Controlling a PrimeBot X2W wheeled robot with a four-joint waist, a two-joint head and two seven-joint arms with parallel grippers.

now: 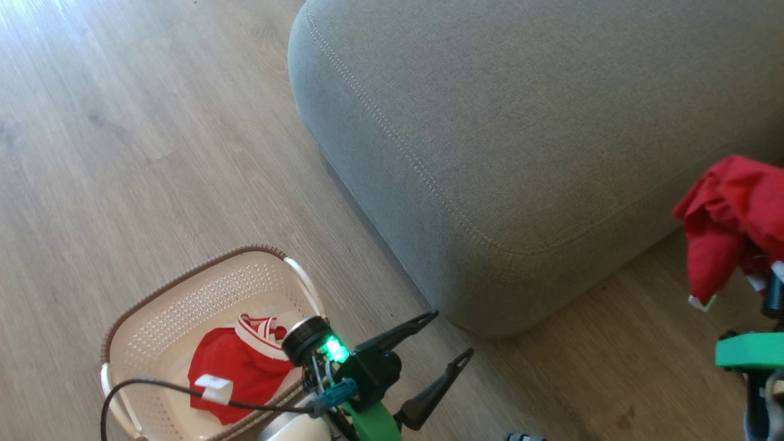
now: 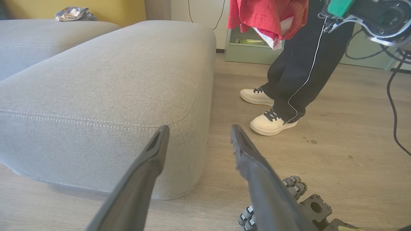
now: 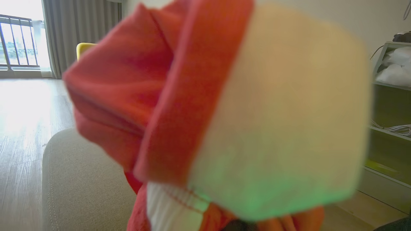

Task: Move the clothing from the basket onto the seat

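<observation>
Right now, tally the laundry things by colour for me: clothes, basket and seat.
Cream basket: 1
Grey seat: 1
Red: 2, the basket garment and the lifted garment
Total: 4

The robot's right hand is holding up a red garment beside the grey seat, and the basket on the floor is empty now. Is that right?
Not quite. The right hand does hold up a red garment beside the grey seat, but the basket is not empty: the head view shows a second red garment lying inside it.
</observation>
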